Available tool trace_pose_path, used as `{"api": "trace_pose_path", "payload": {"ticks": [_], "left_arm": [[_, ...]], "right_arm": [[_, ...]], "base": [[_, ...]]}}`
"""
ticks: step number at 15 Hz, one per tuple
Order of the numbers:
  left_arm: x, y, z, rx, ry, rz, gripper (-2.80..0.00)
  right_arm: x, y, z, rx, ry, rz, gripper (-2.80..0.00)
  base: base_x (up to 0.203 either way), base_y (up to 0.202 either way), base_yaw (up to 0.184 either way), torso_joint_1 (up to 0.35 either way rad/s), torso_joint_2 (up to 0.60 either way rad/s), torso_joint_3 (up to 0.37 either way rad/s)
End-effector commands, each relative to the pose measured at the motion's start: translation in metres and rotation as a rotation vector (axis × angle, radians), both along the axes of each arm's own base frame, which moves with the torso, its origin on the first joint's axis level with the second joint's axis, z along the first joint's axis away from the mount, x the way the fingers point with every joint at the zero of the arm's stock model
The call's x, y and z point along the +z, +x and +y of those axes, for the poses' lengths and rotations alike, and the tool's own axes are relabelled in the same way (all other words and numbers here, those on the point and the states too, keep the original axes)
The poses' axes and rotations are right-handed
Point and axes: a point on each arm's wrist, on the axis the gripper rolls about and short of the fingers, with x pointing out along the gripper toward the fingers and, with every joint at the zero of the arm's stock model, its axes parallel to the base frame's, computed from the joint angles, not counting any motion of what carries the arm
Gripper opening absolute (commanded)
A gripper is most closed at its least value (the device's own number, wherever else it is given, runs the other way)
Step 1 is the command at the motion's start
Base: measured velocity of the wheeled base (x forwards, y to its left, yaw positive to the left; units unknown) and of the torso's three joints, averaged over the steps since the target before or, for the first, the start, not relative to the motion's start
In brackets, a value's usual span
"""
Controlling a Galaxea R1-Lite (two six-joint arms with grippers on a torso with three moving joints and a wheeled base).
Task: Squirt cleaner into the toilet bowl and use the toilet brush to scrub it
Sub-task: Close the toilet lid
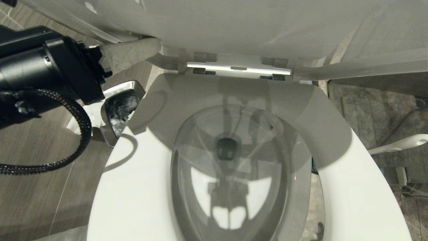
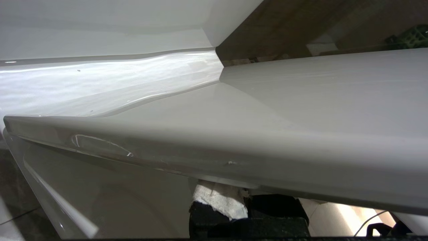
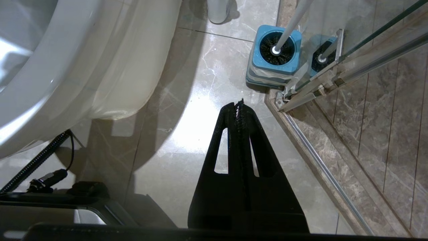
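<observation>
The white toilet bowl (image 1: 140,174) fills the head view, with its lid (image 1: 234,26) raised behind the chrome hinges (image 1: 239,68). My left gripper (image 2: 245,204) reaches in from the upper left and is shut on a white cloth (image 1: 130,53), pressed under the left edge of the raised lid. The toilet brush handle (image 3: 294,20) stands in its square blue base (image 3: 276,50) on the floor, to the right of the bowl. My right gripper (image 3: 239,105) hangs shut and empty over the tiles, a short way from that base. The cleaner is out of view.
A small square steel bin (image 1: 122,107) with a dark liner stands left of the bowl, with crumpled white paper (image 1: 83,117) beside it. A glass shower door with a metal frame (image 3: 311,87) runs close by the brush base. My left arm's black cable (image 1: 67,147) loops over the floor.
</observation>
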Motion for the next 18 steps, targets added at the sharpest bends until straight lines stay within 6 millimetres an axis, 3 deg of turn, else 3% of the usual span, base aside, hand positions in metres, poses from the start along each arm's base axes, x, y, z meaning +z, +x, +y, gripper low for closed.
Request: {"api": "trace_pose_path", "payload": {"ticks": [1, 8, 18], "left_arm": [[0.002, -0.001, 0.0, -0.002, -0.006, -0.01, -2.8], [0.012, -0.013, 0.008, -0.003, -0.032, -0.067, -2.8], [0.034, -0.051, 0.02, -0.093, -0.064, -0.123, -2.8]], "right_arm": [[0.0, 0.0, 0.0, 0.001, 0.0, 0.002, -2.8], [0.0, 0.0, 0.0, 0.001, 0.0, 0.001, -2.8], [0.0, 0.0, 0.0, 0.002, 0.0, 0.001, -2.8]], "base": [[0.0, 0.0, 0.0, 0.0, 0.0, 0.0], [0.0, 0.0, 0.0, 0.0, 0.0, 0.0], [0.0, 0.0, 0.0, 0.0, 0.0, 0.0]]}}
